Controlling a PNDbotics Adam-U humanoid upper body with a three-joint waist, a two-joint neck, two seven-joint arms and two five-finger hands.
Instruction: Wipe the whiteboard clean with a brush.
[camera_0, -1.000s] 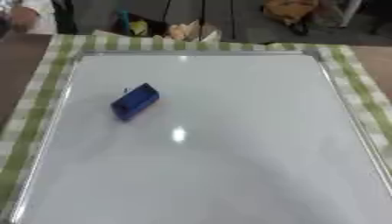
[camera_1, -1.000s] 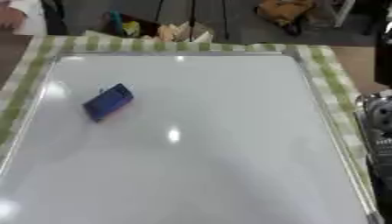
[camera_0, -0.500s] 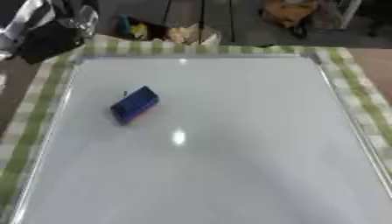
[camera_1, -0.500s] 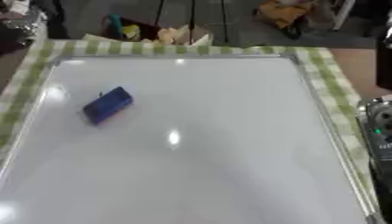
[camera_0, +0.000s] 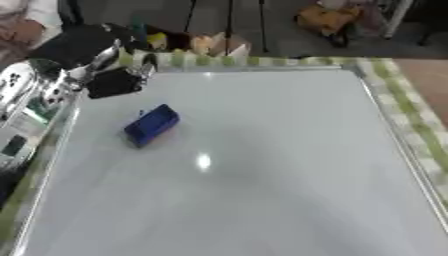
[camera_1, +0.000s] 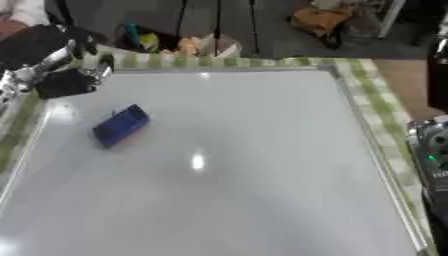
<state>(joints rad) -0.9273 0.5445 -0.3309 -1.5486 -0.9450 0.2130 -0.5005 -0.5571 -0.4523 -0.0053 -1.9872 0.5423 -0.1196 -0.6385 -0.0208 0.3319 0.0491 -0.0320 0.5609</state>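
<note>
A blue brush (camera_0: 151, 124) lies askew on the left part of the whiteboard (camera_0: 262, 165), whose surface looks blank. My left arm comes in from the upper left. Its black left hand (camera_0: 115, 82) hovers over the board's far left corner, a little beyond the brush and apart from it, with blurred fingers that look relaxed and hold nothing. Only a grey and black part of my right arm (camera_1: 431, 155) shows, at the right edge of the right eye view, beside the board; the hand itself is not clear.
The board lies on a green checked cloth (camera_0: 398, 95). Beyond the far edge are chair legs and bags on the floor (camera_0: 328, 20). A bright light reflection (camera_0: 203, 161) sits mid-board.
My left arm has swung in from the upper left and its hand is now over the board's far left corner. The brush has not moved. The camera has shifted slightly.
</note>
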